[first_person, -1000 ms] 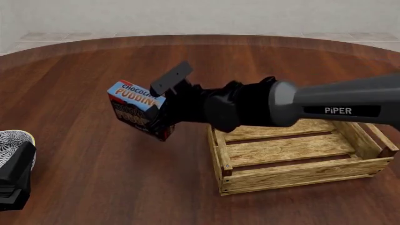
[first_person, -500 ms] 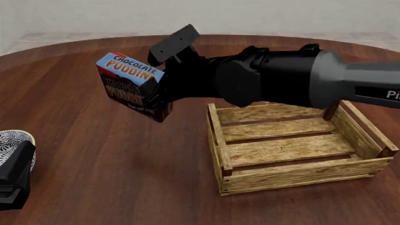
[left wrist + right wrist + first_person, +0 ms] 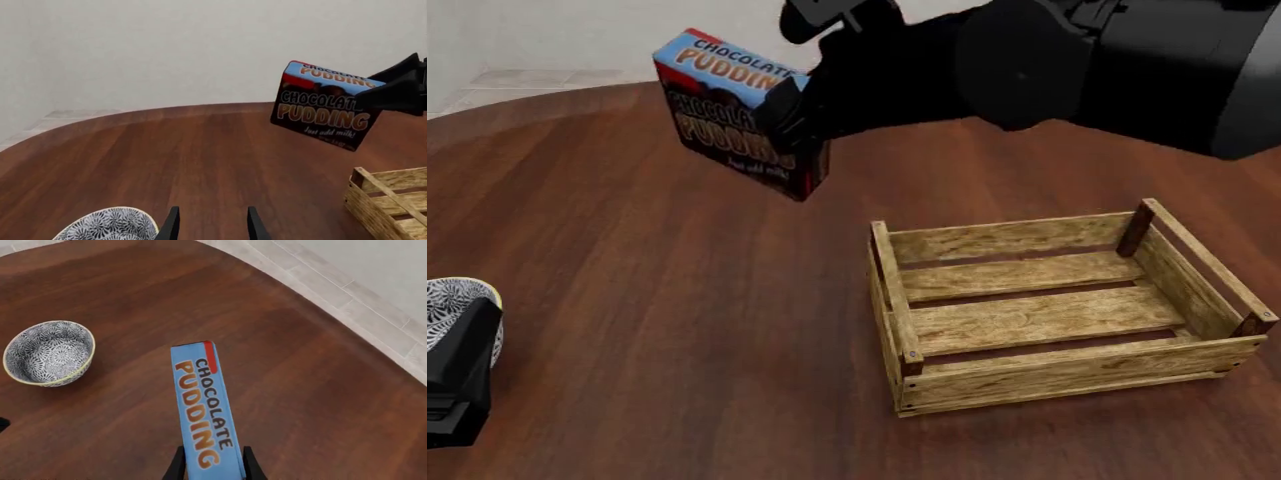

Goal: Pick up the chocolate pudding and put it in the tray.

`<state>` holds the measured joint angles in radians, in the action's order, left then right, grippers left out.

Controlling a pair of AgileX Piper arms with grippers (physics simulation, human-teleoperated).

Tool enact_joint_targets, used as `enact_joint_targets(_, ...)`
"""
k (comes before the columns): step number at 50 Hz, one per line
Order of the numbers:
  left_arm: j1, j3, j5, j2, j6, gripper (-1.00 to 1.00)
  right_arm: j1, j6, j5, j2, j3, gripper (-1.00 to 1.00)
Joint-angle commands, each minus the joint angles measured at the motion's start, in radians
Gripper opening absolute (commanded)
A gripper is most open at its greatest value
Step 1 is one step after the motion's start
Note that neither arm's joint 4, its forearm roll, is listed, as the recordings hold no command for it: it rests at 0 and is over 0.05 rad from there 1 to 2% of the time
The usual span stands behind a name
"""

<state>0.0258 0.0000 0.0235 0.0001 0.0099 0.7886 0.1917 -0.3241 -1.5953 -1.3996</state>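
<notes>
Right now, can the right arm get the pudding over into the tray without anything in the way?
Probably yes. The right claw holds the chocolate pudding lifted above the table, and the tray lies open and unoccupied. The left claw sits low near the bowl, away from that path.

Front overhead; left wrist low (forward-facing), right wrist raised (downward-facing).
</notes>
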Motion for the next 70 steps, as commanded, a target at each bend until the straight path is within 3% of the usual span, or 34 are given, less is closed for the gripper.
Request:
enact_joint_targets(1,0.005,0.000,0.004,0.000,-0.001,1.00,-0.020,-0.017,-0.066,0.074,-0.013,-1.00)
enact_joint_targets(20,0.022,0.000,0.004,0.000,-0.005,1.00,-0.035,-0.011,-0.143,0.219,0.056,-1.00)
enact_joint_targets(49,0.044,0.000,0.007,0.000,-0.008,1.00,-0.184,-0.026,-0.202,0.394,0.195,-1.00)
enact_joint_targets(70,0.049,0.000,0.009,0.000,-0.005,1.00,-0.232,-0.015,-0.299,0.511,0.227,-1.00)
